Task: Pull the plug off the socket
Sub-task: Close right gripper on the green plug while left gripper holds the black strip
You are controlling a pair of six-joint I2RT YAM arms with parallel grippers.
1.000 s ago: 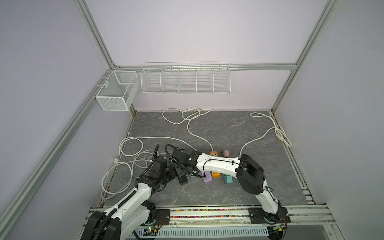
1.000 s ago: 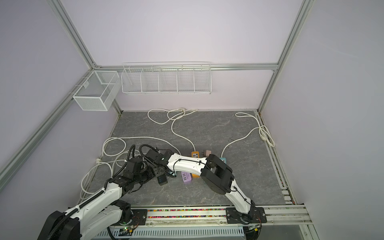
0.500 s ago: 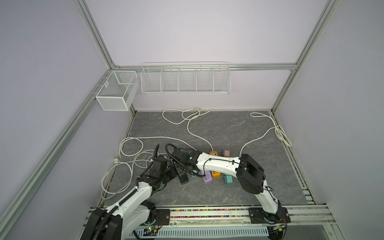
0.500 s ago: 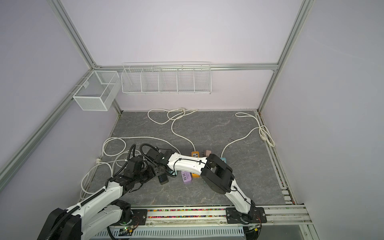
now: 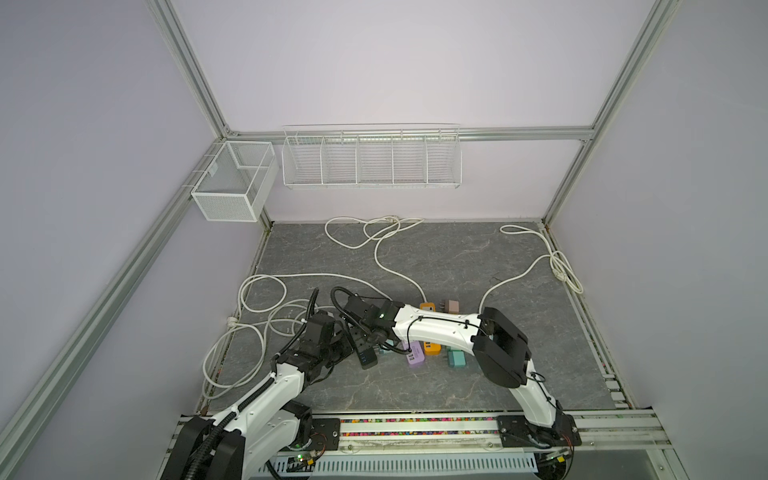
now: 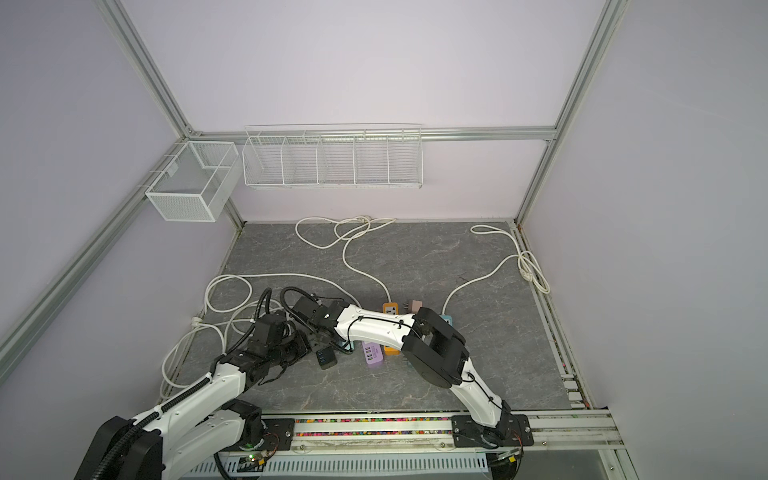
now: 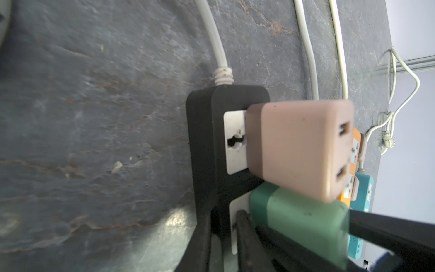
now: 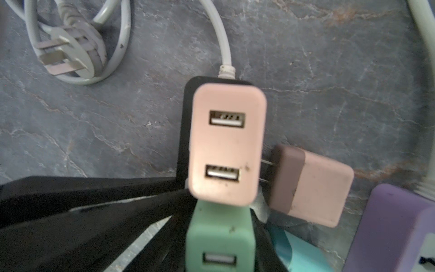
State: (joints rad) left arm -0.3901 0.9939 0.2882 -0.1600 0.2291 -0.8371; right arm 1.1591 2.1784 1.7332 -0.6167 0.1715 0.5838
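Note:
The socket is a black power strip [image 7: 204, 146] lying on the grey table, seen in both top views [image 5: 365, 357] [image 6: 326, 359]. Two plugs stand in it: a pink USB plug [image 8: 227, 143] [image 7: 301, 150] and beside it a green USB plug [image 8: 219, 235] [image 7: 301, 219]. My right gripper [image 8: 219, 247] [image 5: 376, 336] is shut on the green plug, one finger on each side. My left gripper [image 7: 222, 242] [image 5: 345, 347] is shut on the strip's edge beneath the green plug.
A loose pink plug [image 8: 310, 186] lies right beside the strip. Purple [image 5: 415, 355], orange [image 5: 432, 349] and teal [image 5: 457, 358] strips lie close on the right. White cables [image 5: 266, 316] loop on the left and at the back. Wire baskets [image 5: 370, 160] hang on the walls.
My right gripper's jaws have closed in on the green plug. Both arms stay in about the same place.

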